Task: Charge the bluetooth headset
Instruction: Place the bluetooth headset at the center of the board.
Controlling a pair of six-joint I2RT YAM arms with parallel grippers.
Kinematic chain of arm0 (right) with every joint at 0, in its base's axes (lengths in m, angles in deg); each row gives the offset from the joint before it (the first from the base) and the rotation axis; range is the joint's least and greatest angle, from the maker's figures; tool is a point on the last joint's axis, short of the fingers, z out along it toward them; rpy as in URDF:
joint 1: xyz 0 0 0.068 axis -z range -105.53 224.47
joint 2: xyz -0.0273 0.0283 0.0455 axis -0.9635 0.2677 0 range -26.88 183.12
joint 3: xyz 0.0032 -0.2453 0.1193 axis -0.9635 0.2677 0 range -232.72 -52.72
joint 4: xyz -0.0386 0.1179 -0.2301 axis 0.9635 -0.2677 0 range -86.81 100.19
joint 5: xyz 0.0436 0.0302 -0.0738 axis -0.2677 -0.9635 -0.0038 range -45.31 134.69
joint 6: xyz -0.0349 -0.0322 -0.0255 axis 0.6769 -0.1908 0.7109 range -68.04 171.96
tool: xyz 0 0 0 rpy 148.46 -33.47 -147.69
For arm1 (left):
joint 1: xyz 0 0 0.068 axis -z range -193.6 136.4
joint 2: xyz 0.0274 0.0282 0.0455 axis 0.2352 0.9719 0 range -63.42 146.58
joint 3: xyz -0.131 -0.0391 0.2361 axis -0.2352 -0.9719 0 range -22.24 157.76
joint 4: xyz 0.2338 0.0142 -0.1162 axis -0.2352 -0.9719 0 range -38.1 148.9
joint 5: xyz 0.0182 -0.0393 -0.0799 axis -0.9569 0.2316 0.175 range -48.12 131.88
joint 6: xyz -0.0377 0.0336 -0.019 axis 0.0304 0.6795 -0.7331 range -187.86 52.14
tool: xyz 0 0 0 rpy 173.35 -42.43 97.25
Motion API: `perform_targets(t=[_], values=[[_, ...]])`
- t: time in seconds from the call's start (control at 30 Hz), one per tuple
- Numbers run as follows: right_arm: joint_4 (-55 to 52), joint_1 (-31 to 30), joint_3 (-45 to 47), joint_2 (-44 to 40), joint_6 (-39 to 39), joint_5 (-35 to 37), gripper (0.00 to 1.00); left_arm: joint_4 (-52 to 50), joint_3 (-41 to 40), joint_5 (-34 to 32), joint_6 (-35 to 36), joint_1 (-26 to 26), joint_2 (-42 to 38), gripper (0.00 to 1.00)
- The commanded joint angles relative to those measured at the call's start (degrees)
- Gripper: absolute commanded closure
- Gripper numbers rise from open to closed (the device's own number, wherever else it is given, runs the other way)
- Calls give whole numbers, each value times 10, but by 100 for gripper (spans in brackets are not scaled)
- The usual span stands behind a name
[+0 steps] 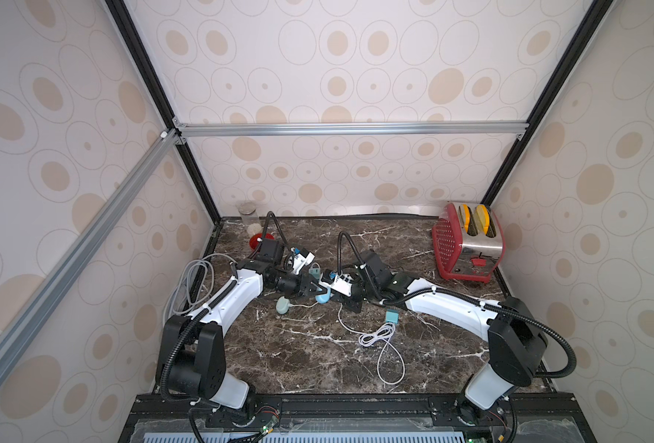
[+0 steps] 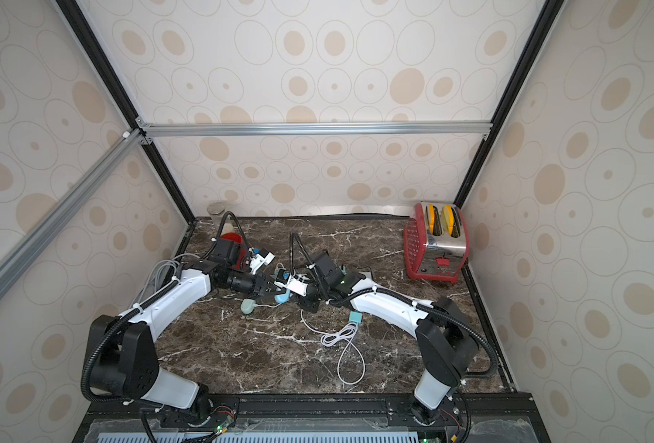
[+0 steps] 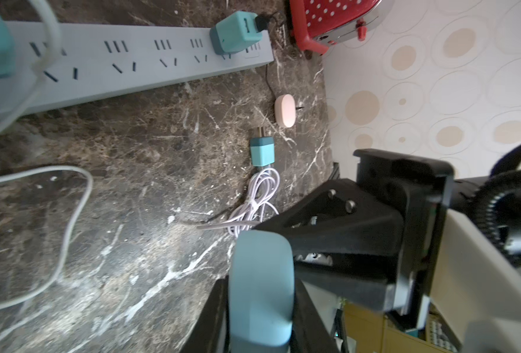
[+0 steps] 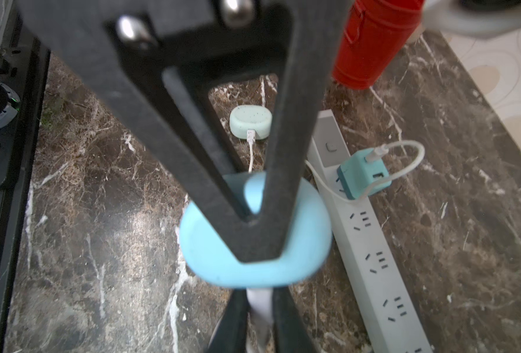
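The bluetooth headset's light blue oval case [image 1: 323, 296] [image 2: 282, 296] hangs just above the marble top at mid-table. My left gripper [image 3: 260, 281] [image 1: 313, 288] is shut on it, with the black fingers pressed against both flat sides of the case [image 3: 260, 290]. From the other side my right gripper [image 4: 259, 298] [image 1: 333, 296] meets the case [image 4: 253, 247], its jaws close on a white cable plug [image 4: 258, 301] that points into the case's edge. The port itself is hidden. The white cable [image 1: 379, 337] trails in a coil to a loose teal adapter [image 1: 392, 317] [image 3: 261, 152].
A grey power strip [image 4: 372, 259] [image 3: 130, 70] lies behind the grippers. A teal charger [image 4: 364, 177] plugged into it feeds a pale green case [image 4: 251, 122] [image 1: 282, 305]; another charger [image 3: 237, 33] leads to a pink case [image 3: 285, 110]. Red toaster [image 1: 467, 241] back right, red cup [image 1: 258, 242] and jar [image 1: 249, 218] back left.
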Motion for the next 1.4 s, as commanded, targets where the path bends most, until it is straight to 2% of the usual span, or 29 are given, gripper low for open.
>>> perform_targets(t=[0.0,0.03,0.13,0.27,0.37,0.5,0.6,0.83,0.97,1.13,1.2,1.27,1.37], values=[[76,-15,15,-56,1,-21,58,-31,10,32,3,-36,-28,100],[73,-8,38,-72,-6,-17,52,-62,22,18,25,-57,-33,100],[44,1,87,-121,-15,9,42,-50,21,-3,22,-84,-48,100],[20,25,136,-194,-47,18,35,-24,2,-43,2,-84,-40,99],[18,64,159,-221,-123,40,32,25,-36,-65,-26,-64,-59,96],[-18,110,153,-215,-256,118,33,184,-136,-119,-158,-20,-115,97],[-37,118,157,-216,-326,167,34,241,-193,-143,-207,-8,-128,97],[-84,118,171,-208,-464,255,36,291,-273,-200,-228,13,-114,95],[-120,118,182,-212,-543,272,37,331,-310,-220,-244,17,-109,93],[-169,118,206,-208,-594,266,38,366,-340,-233,-257,29,-89,91],[-183,118,220,-204,-610,264,38,366,-346,-245,-255,33,-86,87],[-181,118,234,-201,-621,261,38,357,-348,-256,-252,33,-80,78],[-189,118,235,-185,-628,252,36,363,-356,-264,-259,34,-59,74]])
